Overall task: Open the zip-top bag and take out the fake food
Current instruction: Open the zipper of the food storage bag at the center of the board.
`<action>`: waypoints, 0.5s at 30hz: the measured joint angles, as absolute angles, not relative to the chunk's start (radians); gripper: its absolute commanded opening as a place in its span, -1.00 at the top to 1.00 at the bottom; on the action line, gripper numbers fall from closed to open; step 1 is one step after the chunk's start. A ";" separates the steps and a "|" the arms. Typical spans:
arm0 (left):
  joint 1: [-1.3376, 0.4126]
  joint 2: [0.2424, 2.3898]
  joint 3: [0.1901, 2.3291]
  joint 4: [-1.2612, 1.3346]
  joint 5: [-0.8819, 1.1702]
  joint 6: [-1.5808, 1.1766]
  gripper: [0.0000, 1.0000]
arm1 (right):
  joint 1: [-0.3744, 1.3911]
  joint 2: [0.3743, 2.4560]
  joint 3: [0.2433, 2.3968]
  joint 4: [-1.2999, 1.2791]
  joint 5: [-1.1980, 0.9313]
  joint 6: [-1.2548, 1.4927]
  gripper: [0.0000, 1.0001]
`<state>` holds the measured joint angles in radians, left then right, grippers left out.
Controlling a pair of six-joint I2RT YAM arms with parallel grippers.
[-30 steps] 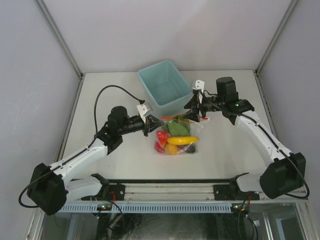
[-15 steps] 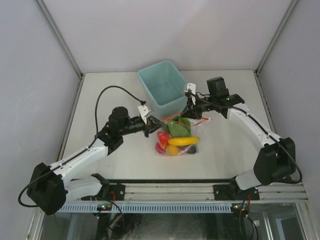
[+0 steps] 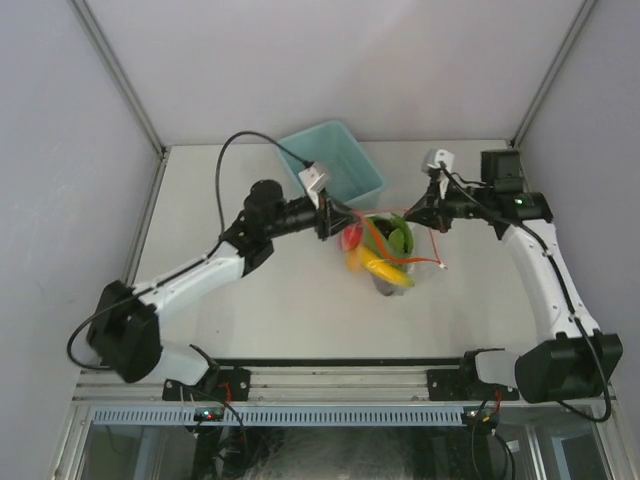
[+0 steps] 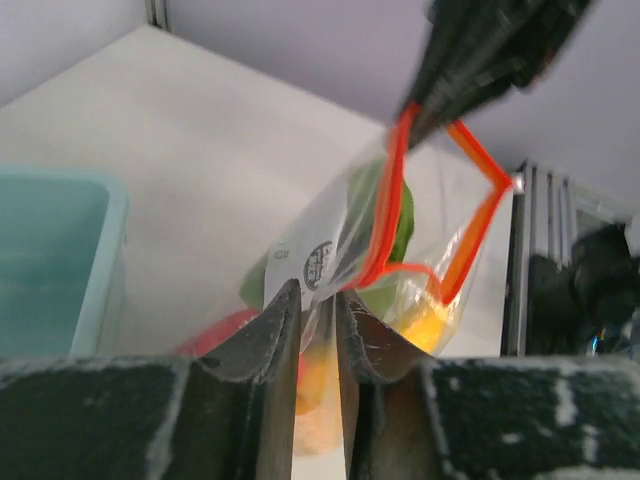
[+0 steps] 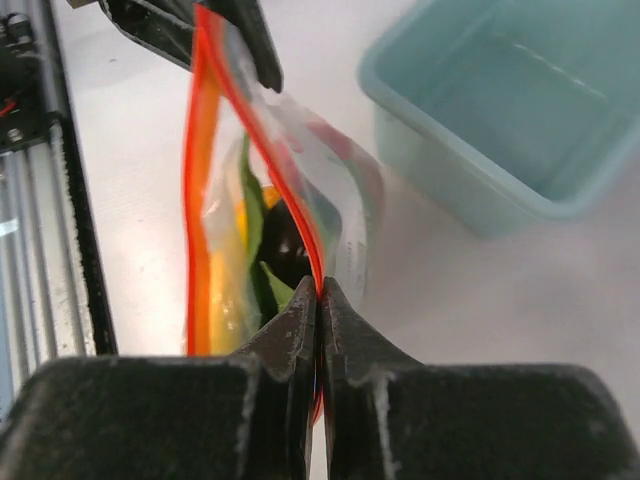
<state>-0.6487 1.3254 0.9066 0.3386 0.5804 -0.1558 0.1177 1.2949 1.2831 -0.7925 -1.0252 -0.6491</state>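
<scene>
Hanging over the middle of the desk (image 3: 250, 310), just in front of the bin (image 3: 335, 170) at the far edge, the bag (image 3: 392, 262) was stretched between both arms, its mouth part open, the food (image 3: 375, 265) inside. A harder pull could have torn the film or slipped the strip (image 5: 205, 150) free, dropping the bag. The left gripper (image 4: 318, 300) pinched the clear wall, jaws a sliver apart; the right gripper (image 5: 318, 290) was clamped fully on the strip.
</scene>
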 measured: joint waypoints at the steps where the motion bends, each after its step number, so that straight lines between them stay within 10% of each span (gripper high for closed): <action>1: -0.658 1.383 0.968 0.348 0.570 -0.186 0.35 | 0.090 1.277 1.286 -0.805 -1.023 -0.648 1.00; 15: -0.660 1.551 1.118 0.368 0.289 -0.517 -0.10 | -0.039 1.026 1.037 -0.662 -0.805 -0.369 1.00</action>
